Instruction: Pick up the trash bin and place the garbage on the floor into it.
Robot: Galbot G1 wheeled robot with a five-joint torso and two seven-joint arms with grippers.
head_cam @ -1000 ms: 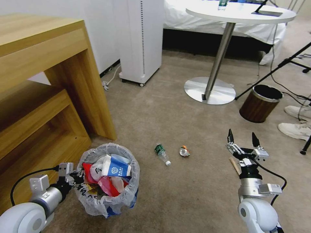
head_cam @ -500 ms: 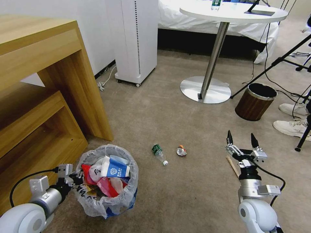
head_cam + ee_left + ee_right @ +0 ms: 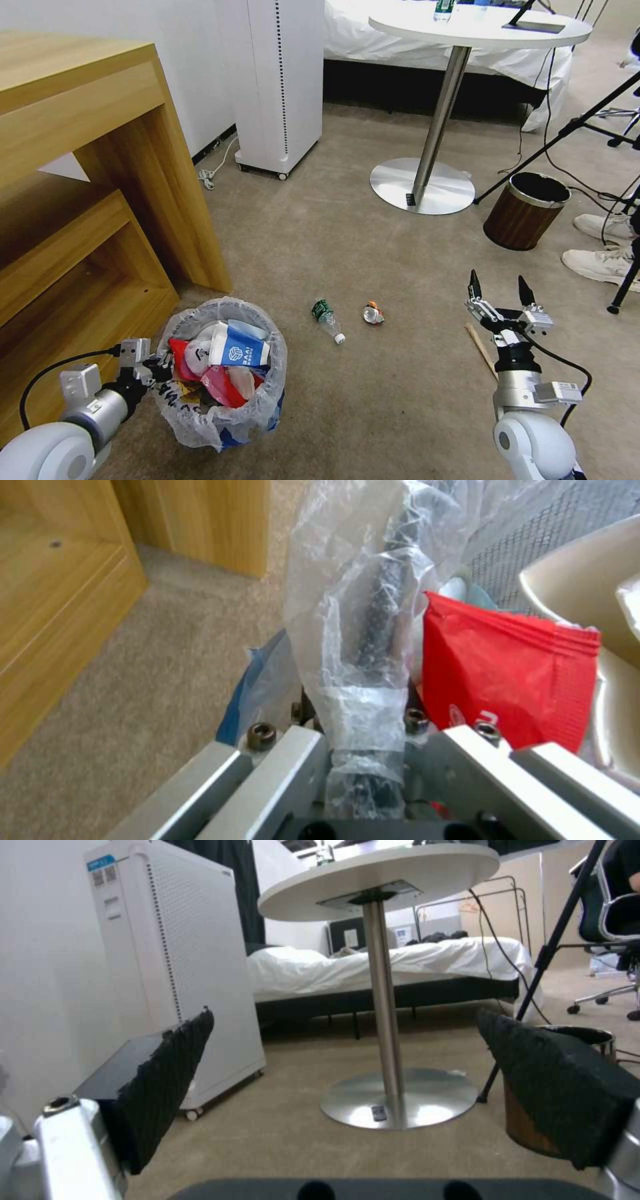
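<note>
I note the trash bin (image 3: 223,373) upright, mouth up, left tool (image 3: 152,369) clamping its rim; bottle (image 3: 327,319) lies cap toward me; right tool (image 3: 499,297) raised, fingers apart.

Two bins (image 3: 223,393) (image 3: 525,210), two bottles (image 3: 325,319), one cup (image 3: 372,313), one stick (image 3: 481,348).

- This looks like a bedroom, maybe in a hotel.
- A bed (image 3: 400,965) with white sheets stands at the back.
- The floor (image 3: 373,400) is soft tan carpet.
- A round white surface (image 3: 480,27) stands on a shiny metal pole.
- A wooden desk (image 3: 80,133) is by the wall.
- A tall white machine on wheels (image 3: 280,80), perhaps an air cleaner, is close by.
- A brown bin (image 3: 525,210) sits on the carpet.
</note>
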